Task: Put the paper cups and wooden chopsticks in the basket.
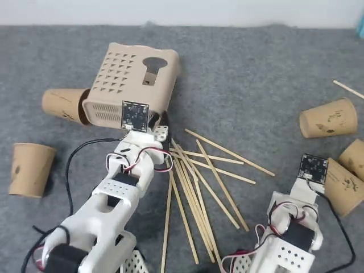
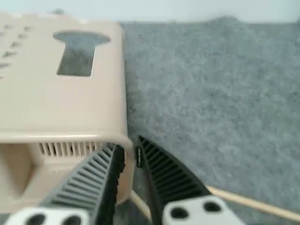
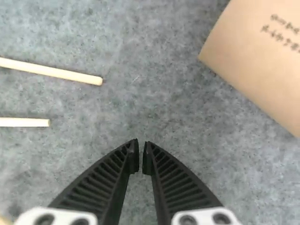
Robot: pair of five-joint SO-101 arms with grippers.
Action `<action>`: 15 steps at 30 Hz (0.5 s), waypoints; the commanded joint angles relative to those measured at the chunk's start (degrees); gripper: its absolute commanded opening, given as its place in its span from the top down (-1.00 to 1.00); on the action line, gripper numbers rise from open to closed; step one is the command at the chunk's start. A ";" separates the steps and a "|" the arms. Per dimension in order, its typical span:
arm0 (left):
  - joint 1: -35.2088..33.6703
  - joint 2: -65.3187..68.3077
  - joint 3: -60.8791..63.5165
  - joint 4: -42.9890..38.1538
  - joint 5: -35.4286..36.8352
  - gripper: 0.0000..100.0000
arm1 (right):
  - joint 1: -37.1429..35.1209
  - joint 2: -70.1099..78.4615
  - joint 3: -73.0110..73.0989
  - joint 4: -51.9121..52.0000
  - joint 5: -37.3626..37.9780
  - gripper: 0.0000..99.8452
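High view, left to right, with progress judged first: no cup or stick visibly inside the basket (image 1: 128, 79), so probably the whole task still to do.

Far left, left cup (image 1: 31, 169) lying on the grey carpet (image 1: 256, 68), well apart from the rest. Next, second cup (image 1: 61, 105), also on its side and touching the basket's left side; cannot tell whether any of it is inside.

Basket itself tipped over, perforated wall up, mouth seemingly toward the near side. Likely needs righting, or loading sideways.

At its near rim corner, left gripper (image 2: 130, 152), jaws all but closed with a thin slit, the basket's thin rim between them.

Centre: chopsticks (image 1: 199, 193) fanned loose and crossing on the carpet, upper ends close under the left arm.

Right of them, right gripper (image 3: 139, 144) low over bare carpet, jaws pressed nearly together, holding nothing. Two stick ends to one side of it, a cup wall to the other.

Far right: upper right cup (image 1: 329, 118), edge cup (image 1: 355, 156) cut by the frame, and lower right cup (image 1: 343, 185) close against the right arm, all lying down. Stray chopstick (image 1: 348, 89) alone near the top right.

In the way, at a guess: the tipped basket first, then crossed sticks that look hard to pick singly.
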 commanded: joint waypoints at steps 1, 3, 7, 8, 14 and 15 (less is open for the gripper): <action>0.35 -3.25 -2.24 -3.43 0.09 0.98 | 0.84 -1.01 -3.43 0.48 0.62 0.94; 0.35 -6.33 -1.89 -3.43 0.09 0.98 | 0.84 -1.01 -3.43 0.48 0.62 0.94; 0.44 -14.51 -0.48 -3.34 0.09 0.98 | 0.66 -1.01 -3.43 0.13 0.62 0.94; 0.53 -16.79 -0.04 -3.34 0.09 0.98 | 0.66 -1.01 -3.43 -0.04 0.62 0.94; 8.79 -30.77 3.65 5.71 -1.85 0.98 | 0.57 -1.01 -3.43 -0.04 0.62 0.94; 10.99 -33.14 4.35 7.30 -2.11 0.98 | 0.57 -1.01 -3.43 -0.04 0.62 0.94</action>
